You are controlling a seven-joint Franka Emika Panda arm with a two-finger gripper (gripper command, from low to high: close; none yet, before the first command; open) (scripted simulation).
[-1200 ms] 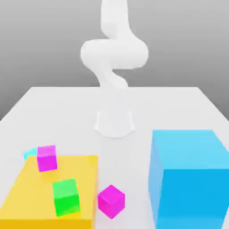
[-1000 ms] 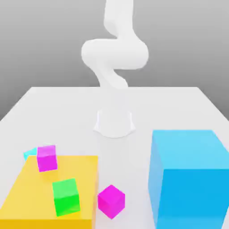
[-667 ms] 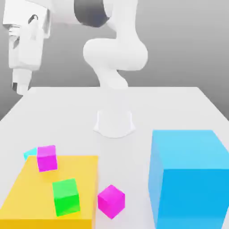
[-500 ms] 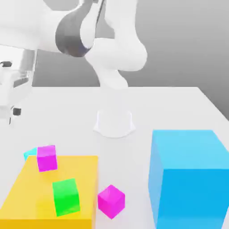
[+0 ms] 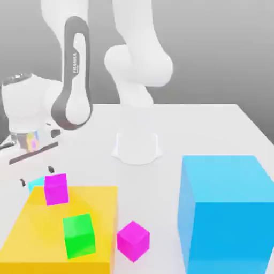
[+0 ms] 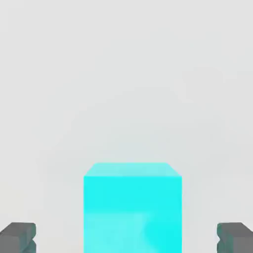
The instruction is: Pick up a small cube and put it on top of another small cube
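The small cube (image 5: pixel 35 183) is light cyan and sits on the white table at the exterior view's left, mostly hidden behind a magenta cube (image 5: pixel 56 188). That magenta cube rests at the far corner of a flat yellow block (image 5: pixel 48 230). My gripper (image 5: pixel 36 176) hangs low over the cyan cube, open, one dark fingertip on each side of it. In the hand view the small cube (image 6: pixel 132 207) lies between the two grey fingertips (image 6: pixel 18 237), with wide gaps on both sides. Nothing is held.
A green cube (image 5: pixel 78 235) lies on the yellow block. A second magenta cube (image 5: pixel 132 241) stands on the table beside the block's right edge. A huge cyan-blue cube (image 5: pixel 227 211) takes up the near right. The arm's base (image 5: pixel 137 145) stands mid-table.
The arm has swung in from above and come down at the exterior view's left, bringing the open hand low over the small cyan cube. The cubes have not moved.
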